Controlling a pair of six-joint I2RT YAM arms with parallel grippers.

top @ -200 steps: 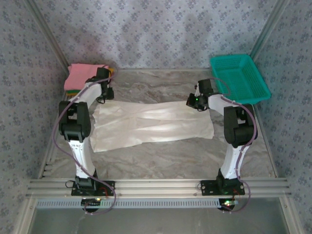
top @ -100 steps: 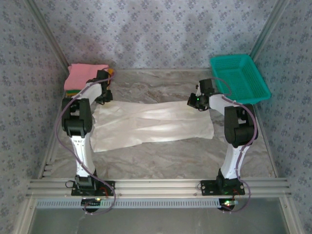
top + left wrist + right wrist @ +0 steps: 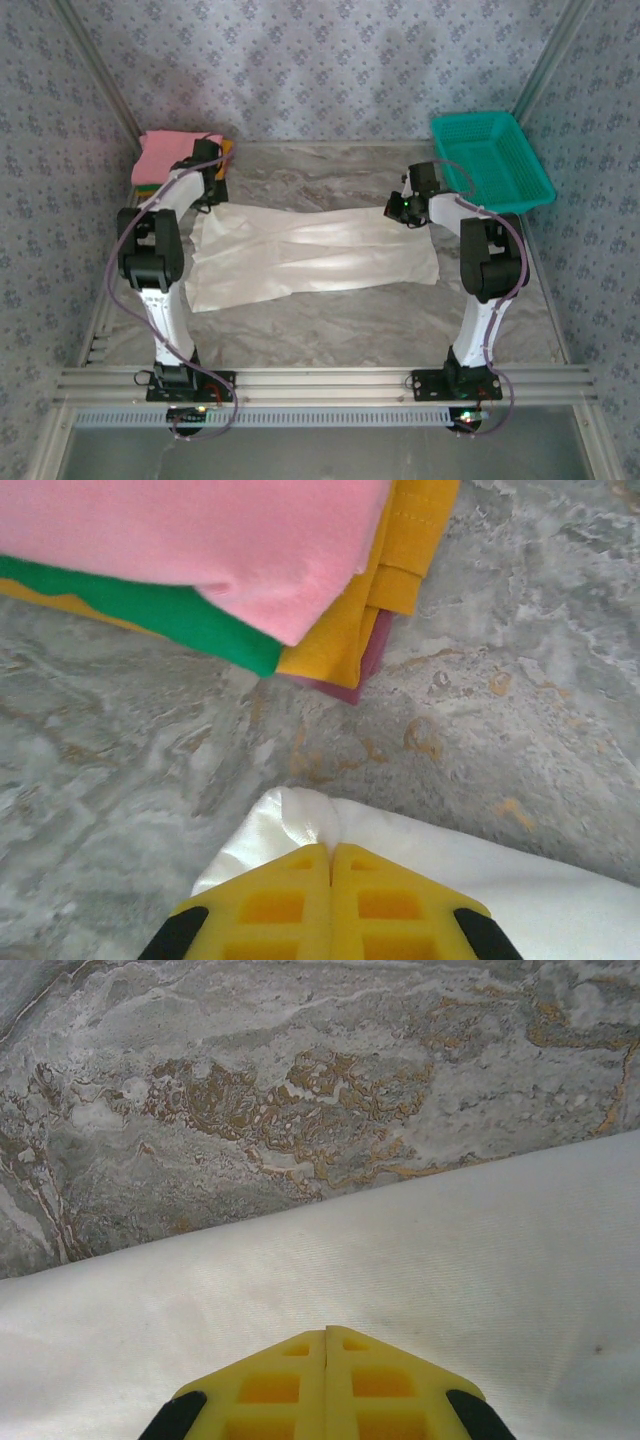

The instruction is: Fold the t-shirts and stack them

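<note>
The white t-shirt point(image 3: 310, 255) lies as a long flat strip across the middle of the marble table point(image 3: 330, 320). My left gripper point(image 3: 212, 195) is at its far left corner. In the left wrist view that gripper point(image 3: 331, 848) is shut on a puckered corner of the white cloth point(image 3: 290, 820). Just beyond it lies the folded stack, with the pink shirt point(image 3: 200, 540) on top, then the green point(image 3: 190, 620) and the orange point(image 3: 350, 630). My right gripper point(image 3: 398, 208) is at the far right corner. Seen from the right wrist, this gripper point(image 3: 327, 1335) is shut on the white t-shirt point(image 3: 450, 1250).
A teal mesh basket point(image 3: 490, 160) stands at the back right, close behind the right arm. The folded stack point(image 3: 165, 158) sits in the back left corner against the wall. Patterned walls enclose the table on three sides. Bare marble point(image 3: 300, 1110) lies beyond the shirt's far edge.
My left gripper has shifted slightly toward the far left, drawing the shirt's far left corner with it toward the stack. The right gripper has stayed put.
</note>
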